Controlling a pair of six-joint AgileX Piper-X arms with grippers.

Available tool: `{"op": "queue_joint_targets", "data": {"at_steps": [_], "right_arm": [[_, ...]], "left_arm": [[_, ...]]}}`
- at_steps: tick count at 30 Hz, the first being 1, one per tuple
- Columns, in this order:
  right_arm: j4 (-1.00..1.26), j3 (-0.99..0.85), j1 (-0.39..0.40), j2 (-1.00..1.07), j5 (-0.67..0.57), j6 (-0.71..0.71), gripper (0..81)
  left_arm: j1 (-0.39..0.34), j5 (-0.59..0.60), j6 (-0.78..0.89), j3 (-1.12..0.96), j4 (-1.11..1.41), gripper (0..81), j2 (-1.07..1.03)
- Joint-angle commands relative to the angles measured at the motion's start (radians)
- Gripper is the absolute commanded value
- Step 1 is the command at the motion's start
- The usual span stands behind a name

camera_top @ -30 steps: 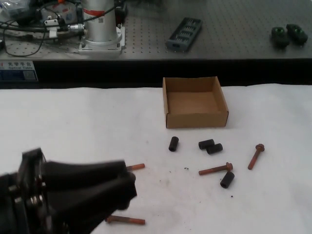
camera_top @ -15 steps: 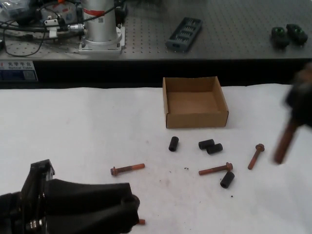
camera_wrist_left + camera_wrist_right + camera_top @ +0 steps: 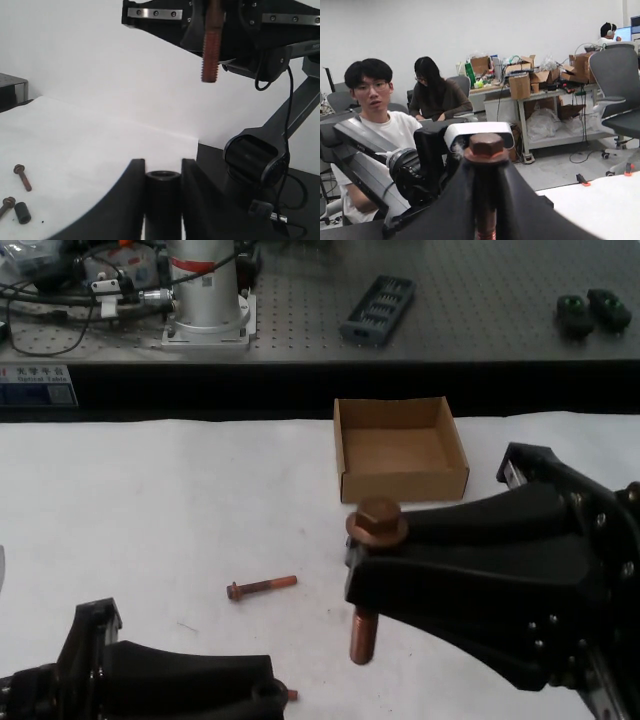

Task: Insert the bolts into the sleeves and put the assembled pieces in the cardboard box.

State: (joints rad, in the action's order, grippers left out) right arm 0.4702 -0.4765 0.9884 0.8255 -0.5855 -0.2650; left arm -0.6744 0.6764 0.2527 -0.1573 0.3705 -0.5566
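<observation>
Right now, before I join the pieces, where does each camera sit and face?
High view: behind the arms, facing forward and down over the bench; the right tool holds a bolt.
Left wrist view: on the left wrist, facing along the left tool, gripping a sleeve.
Right wrist view: on the right wrist, facing past its fingers into the room.
Shared: all three show the bolt.

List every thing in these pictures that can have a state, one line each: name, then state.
Brown cardboard box: open-topped, no pieces inside.
Rust-coloured hex-head bolt: upright, head up, clamped in right gripper, not in a sleeve.
Black cylindrical sleeve: upright, bore up, clamped in left gripper, unfilled.
Loose rust-coloured bolt: lying flat on white cloth.
</observation>
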Motion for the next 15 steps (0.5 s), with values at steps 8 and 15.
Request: {"op": "queue_joint_targets", "data": {"at_steps": [8, 15], "right_arm": [[0.137, -0.004, 0.052, 0.094, 0.037, 0.019, 5.4], [0.231, -0.004, 0.056, 0.12, 0.037, 0.019, 5.4]], "left_arm": [[-0.025, 0.015, 0.0, -0.002, 0.062, 0.6, 0.009], [-0.064, 0.019, -0.027, -0.002, 0.163, 0.6, 0.009]]}}
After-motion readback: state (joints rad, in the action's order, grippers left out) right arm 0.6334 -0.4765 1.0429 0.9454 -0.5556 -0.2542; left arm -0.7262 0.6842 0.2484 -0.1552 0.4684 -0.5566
